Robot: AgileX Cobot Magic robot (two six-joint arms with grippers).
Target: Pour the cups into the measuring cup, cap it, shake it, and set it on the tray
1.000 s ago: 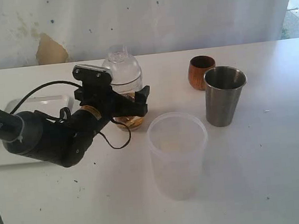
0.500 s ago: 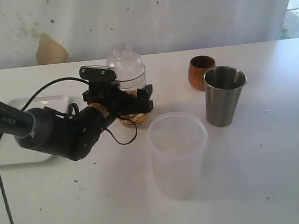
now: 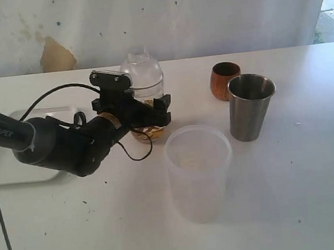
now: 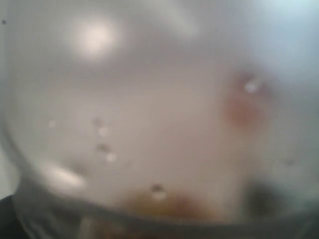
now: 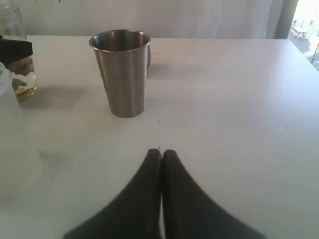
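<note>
**Measuring cup gripped beside the tray**

The tray (image 3: 6, 171) lies far left. Right of it, the left jaws clamp the capped measuring cup (image 3: 142, 79). Further right stand the frosted container (image 3: 199, 172), wooden cup (image 3: 224, 81) and steel tumbler (image 3: 251, 106). The right jaws are pressed together.

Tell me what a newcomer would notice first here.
The black left gripper gripping the capped measuring cup, amber liquid in its base, at the middle of the table. Then the wide frosted container in front, and the steel tumbler and wooden cup standing on the right of the exterior view.
</note>
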